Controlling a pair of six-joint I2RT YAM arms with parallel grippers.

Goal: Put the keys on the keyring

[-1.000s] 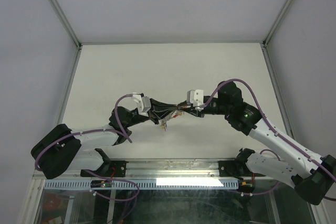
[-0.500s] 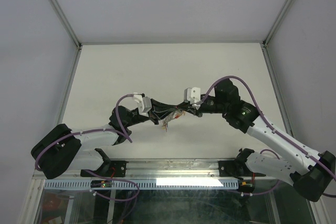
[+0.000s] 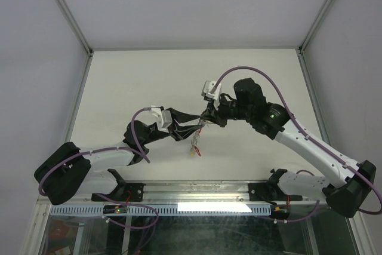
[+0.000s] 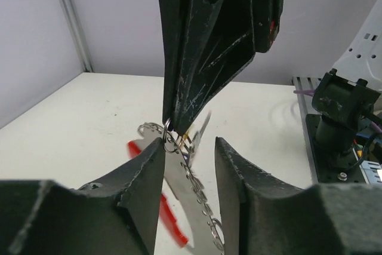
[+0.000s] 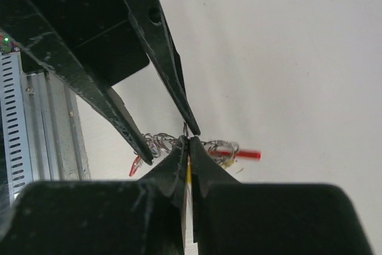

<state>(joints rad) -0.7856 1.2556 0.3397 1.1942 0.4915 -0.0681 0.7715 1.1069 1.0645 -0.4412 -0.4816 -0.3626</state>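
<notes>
Both my right end effector (image 5: 188, 140) and my left end effector (image 4: 190, 141) meet mid-frame above the table (image 3: 149, 76). The right one is pinched tight on a thin chain (image 4: 194, 177), and the keys (image 3: 194, 147) dangle from it just below centre, off the table. The left one stands part open, a finger either side of the chain, gripping nothing. A red bar (image 5: 239, 154) right of centre may be the keyring. I cannot tell whether any key is threaded, and I judge most of the threading is left to do.
</notes>
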